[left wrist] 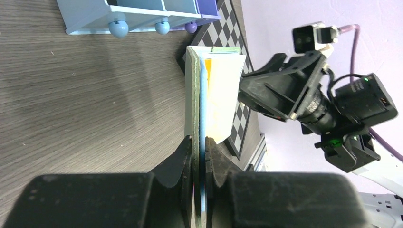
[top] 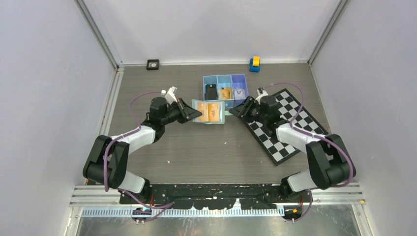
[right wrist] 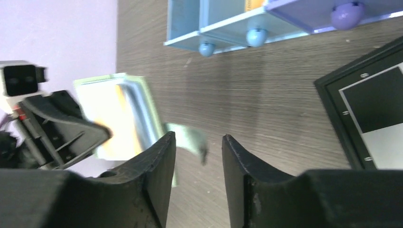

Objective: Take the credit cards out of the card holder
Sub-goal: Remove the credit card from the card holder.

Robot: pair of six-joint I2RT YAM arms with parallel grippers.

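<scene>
The sage-green folding card holder is spread open just on the near side of the blue three-compartment plastic tray. Its long axis runs parallel to the tray's long side, its pale inner faces are up, and its short tab points at the right gripper. Two gold-orange card faces show inside it, one on each half. The left gripper has its jaws clamped on the holder's edge opposite the tab. The right gripper's jaws stand apart, gripping nothing, close by the tab. Both arms are bent at the elbow, wrists turned inward to face each other across the holder. The tray carries three cards, one per compartment: a black card, a gold-orange card and a pale grey card.
</scene>
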